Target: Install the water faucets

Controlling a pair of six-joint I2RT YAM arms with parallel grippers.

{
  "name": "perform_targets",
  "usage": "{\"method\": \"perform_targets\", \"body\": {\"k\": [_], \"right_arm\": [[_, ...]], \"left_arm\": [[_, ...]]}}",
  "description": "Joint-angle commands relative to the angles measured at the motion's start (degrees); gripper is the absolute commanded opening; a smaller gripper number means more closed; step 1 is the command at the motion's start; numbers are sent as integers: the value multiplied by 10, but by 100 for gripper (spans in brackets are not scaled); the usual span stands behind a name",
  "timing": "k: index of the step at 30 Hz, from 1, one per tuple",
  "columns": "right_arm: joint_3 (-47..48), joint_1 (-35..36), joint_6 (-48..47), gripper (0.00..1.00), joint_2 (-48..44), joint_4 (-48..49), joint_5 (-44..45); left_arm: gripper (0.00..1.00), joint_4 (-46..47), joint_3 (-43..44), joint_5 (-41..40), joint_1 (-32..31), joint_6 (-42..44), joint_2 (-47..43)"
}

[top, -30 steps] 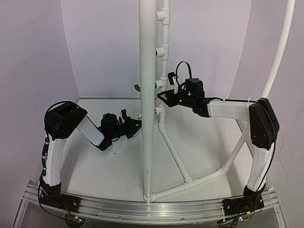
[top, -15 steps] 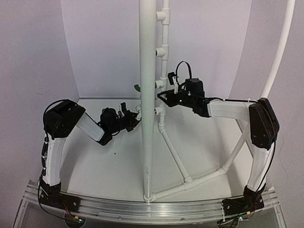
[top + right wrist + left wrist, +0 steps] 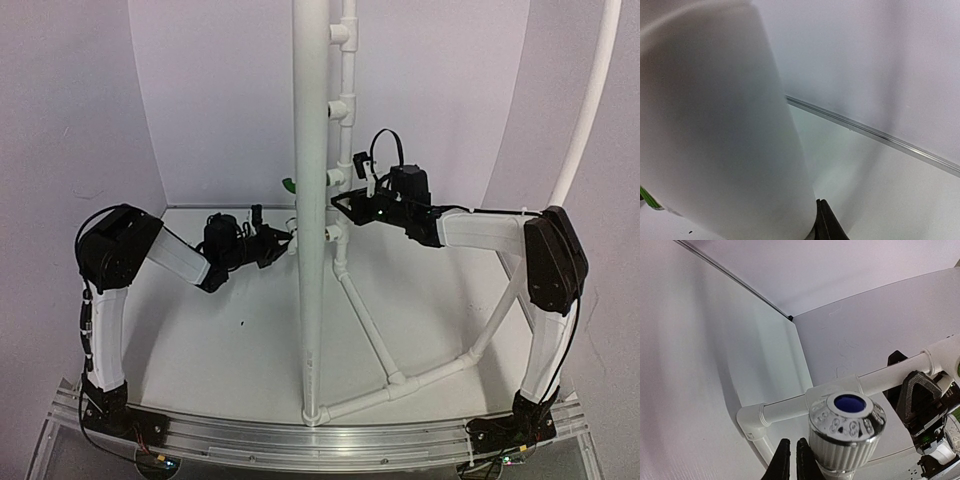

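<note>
Fingers (image 3: 782,462) of the left gripper (image 3: 792,447) stand pressed almost together, with nothing showing between them. Just at their 3 o'clock in the wrist view sits the shiny silver faucet (image 3: 845,427), with a ribbed knob and a blue cap. I cannot tell whether it is gripped lower down.

From above, that gripper points toward 3 o'clock at the thick white upright pipe (image 3: 310,200), which stands between the two arms and blocks the view behind it. The green plastic faucet (image 3: 288,184) peeks out at this pipe's left edge, at 12 o'clock from the left gripper.

Behind it is a thinner white upright pipe (image 3: 348,140) carrying white tee outlets (image 3: 340,105). The right gripper (image 3: 343,203) lies just beside the third outlet down. Its fingers (image 3: 827,230) stand apart around that thinner pipe, one of them hidden behind it in the wrist view.

At the far right a curved white pipe (image 3: 590,110) rises from the white table (image 3: 200,330).

I count two faucets, two grippers and four outlets.
</note>
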Motion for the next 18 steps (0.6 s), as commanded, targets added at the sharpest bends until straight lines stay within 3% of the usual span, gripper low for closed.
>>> {"method": "perform_targets", "body": {"k": [1,18], "right_arm": [[-8,22,72,0,-8,-18,-107],[-3,21,72,0,-6,-19,-107]], "left_arm": [[8,-18,35,28,6,39,-36],[13,-95,82,72,18,93,-66]]}}
